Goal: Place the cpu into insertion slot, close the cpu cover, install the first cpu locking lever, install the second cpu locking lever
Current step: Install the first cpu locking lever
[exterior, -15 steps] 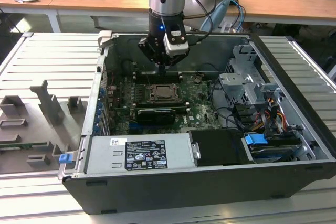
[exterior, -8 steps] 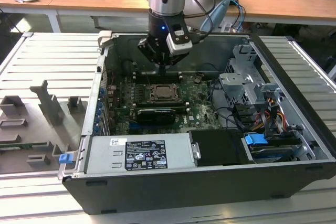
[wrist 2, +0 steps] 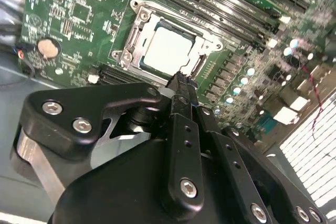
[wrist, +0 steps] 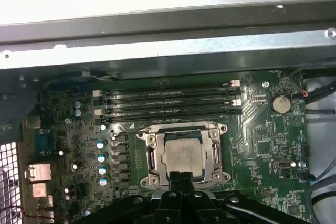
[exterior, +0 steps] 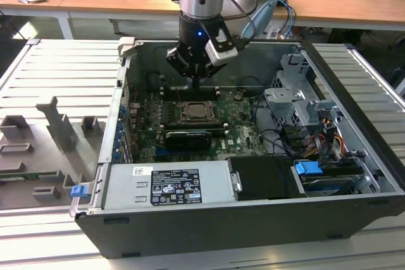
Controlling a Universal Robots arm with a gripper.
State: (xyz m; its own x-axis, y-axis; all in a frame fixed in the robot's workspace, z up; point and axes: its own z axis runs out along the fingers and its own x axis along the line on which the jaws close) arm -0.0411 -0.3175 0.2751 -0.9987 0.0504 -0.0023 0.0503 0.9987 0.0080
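The cpu (wrist: 182, 156) (wrist 2: 168, 51) lies flat in the insertion slot (exterior: 199, 113) on the green board, pale metal face up. The silvery cpu cover (wrist: 151, 153) (wrist 2: 137, 31) is folded down around it like a frame. My gripper (exterior: 195, 80) (wrist: 181, 178) (wrist 2: 179, 81) hangs just above the socket's edge. Its black fingers (wrist: 175, 181) are pressed together with nothing between them. How the thin locking levers stand I cannot tell.
The board sits deep in an open computer case (exterior: 354, 156) with tall metal walls. Long black memory slots (wrist: 168, 103) run beside the socket. A black card (exterior: 185, 138), a power supply (exterior: 168, 184), drive cages (exterior: 297, 93) and loose cables (exterior: 326, 140) crowd the case.
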